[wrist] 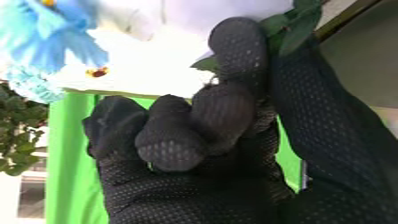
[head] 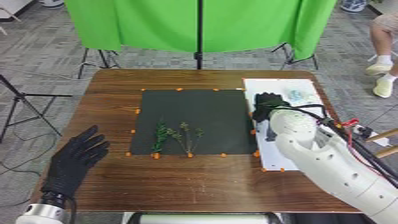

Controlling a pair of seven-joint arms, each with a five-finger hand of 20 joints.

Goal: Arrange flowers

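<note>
My left hand (head: 73, 162) rests above the table's left side with its fingers straight. On the black mat (head: 200, 107) lie a dense green sprig (head: 160, 137) and, just right of it, a thin branching sprig (head: 186, 136). My right hand (head: 269, 104) is over the left part of the white board (head: 277, 162), beside pale blue flowers (head: 300, 95). In the right wrist view my right hand (wrist: 209, 120) has curled fingers and pinches a leafy green stem (wrist: 300, 25) against the thumb; its lower part is hidden. Blue petals (wrist: 44, 37) and white petals (wrist: 213, 15) appear beyond.
Orange markers (head: 179, 89) line the mat's edges. The brown table (head: 191, 187) surrounds mat and board. A green cloth (head: 160, 25) on a stand hangs behind the table. Cables (head: 351, 142) run along my right forearm.
</note>
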